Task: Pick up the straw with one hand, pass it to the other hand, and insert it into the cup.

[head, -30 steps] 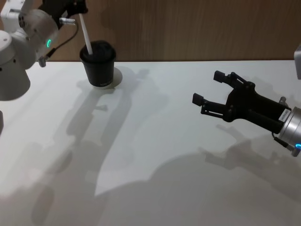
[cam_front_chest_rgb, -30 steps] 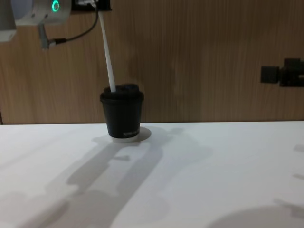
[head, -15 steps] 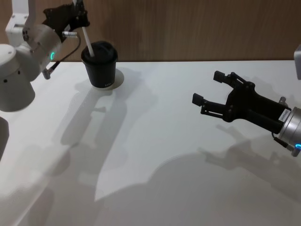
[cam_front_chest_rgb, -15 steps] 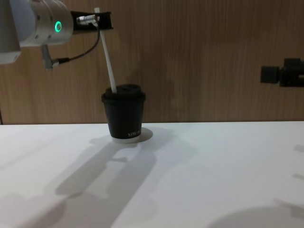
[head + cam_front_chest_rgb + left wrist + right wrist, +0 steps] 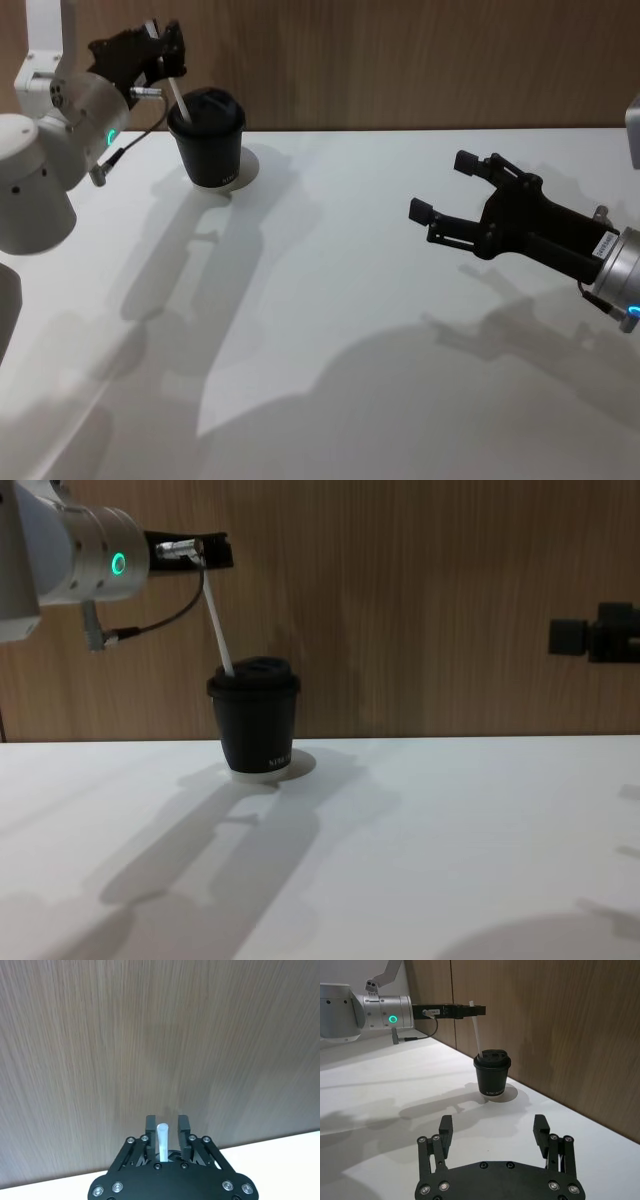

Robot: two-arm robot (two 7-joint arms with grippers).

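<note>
White straw [image 5: 217, 628] in black cup [image 5: 254, 721]

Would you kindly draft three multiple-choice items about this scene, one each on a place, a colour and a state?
1. Where is the thin white straw's lower end?
A. on the white table
B. in the domed lid of the black paper cup
C. in the right gripper

2. What colour is the cup's lettering?
A. white
B. red
C. green

3. How is the right gripper?
A. shut on the cup
B. shut on the straw
C. open, holding nothing

B: the straw enters the lid while the left gripper is open around its top.
A: white print near the base.
C: its fingers are spread over the table.
</note>
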